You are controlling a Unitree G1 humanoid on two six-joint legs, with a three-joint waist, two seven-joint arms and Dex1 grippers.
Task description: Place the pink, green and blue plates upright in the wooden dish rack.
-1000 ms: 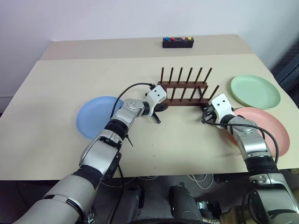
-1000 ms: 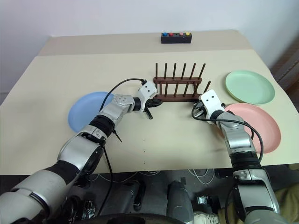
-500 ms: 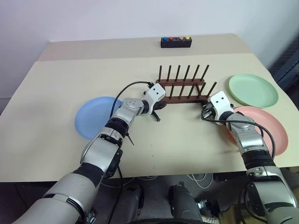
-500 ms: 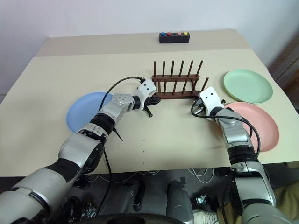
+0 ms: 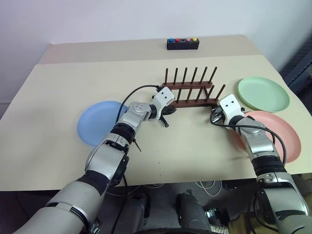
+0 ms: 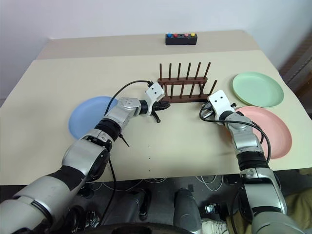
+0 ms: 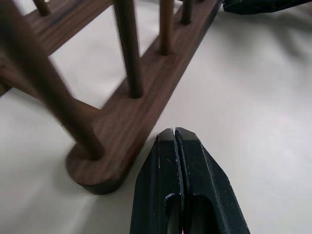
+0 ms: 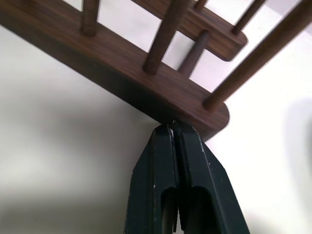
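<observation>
The small dark brown wooden dish rack is flanked lengthwise by the closed, empty left pincer and right pincer, tips at its near rail.

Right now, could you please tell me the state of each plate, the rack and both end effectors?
wooden dish rack: upright on the table, no plates in it.
blue plate: flat on the table.
green plate: flat on the table.
pink plate: flat on the table.
left end effector: shut, empty, at the rack's near rail.
right end effector: shut, empty, at the rack's near rail.
</observation>
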